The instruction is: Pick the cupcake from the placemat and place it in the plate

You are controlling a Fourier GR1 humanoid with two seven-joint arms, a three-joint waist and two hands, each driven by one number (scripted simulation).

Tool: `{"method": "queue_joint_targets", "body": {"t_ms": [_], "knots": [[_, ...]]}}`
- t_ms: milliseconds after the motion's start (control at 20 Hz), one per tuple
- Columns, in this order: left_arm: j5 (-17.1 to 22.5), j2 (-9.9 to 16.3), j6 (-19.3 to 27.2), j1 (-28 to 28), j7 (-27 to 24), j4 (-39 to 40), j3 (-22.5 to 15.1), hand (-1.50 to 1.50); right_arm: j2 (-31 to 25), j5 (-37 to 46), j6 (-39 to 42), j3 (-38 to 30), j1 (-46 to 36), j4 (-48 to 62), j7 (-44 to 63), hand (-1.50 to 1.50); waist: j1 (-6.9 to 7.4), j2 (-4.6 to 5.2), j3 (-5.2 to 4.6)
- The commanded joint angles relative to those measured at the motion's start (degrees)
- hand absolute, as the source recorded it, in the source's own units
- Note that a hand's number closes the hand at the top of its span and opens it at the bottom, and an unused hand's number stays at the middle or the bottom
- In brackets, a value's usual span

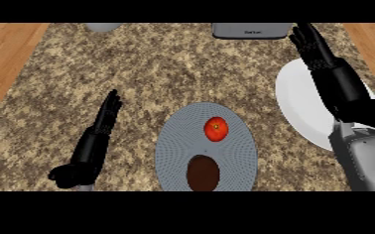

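Resting at lower left of the frame, the black left hand [99, 131] keeps its fingers straight and released above the speckled granite bench [147, 69]. At lower centre, the round grey woven placemat [170, 148] carries a red tomato [216, 129] and, below it, the dark brown cupcake [203, 173]. At right, the black right hand [315, 47], fingers extended and grasping nothing, overlaps the round white plate [296, 104].

Your right arm covers the middle of the white plate [294, 99], so you only see part of it. At the top edge, a grey box [252, 30] and a grey round thing [102, 27] are cut off. You cannot tell what they are.
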Motion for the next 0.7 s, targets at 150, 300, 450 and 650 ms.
{"method": "queue_joint_targets", "body": {"t_ms": [150, 300, 450, 650], "knots": [[2.8, 0.4, 0.5, 2.2, 10.4, 6.1, 2.1, 0.0, 4.5, -6.4, 7.8, 3.6, -4.3, -5.7, -8.1, 1.5, -0.09, 0.88, -0.97], [5.2, 0.3, -1.1, 3.3, 11.9, 8.2, 2.5, 0.0, -11.5, 13.6, 5.9, 1.3, -9.7, -7.4, -10.0, 1.5, -2.47, 0.09, -2.13], [7.0, -1.1, -2.4, 2.7, 16.1, 8.4, 1.3, 0.0, 8.9, 8.2, -5.3, 2.6, 2.3, 1.0, -23.8, -1.5, -0.32, 1.2, -0.94], [8.7, 0.1, -4.0, -0.7, 19.0, 10.1, 4.5, 0.0, 9.3, 1.4, 2.9, -0.3, 3.0, 9.5, -38.5, -1.5, -0.3, 1.04, -0.99]]}}
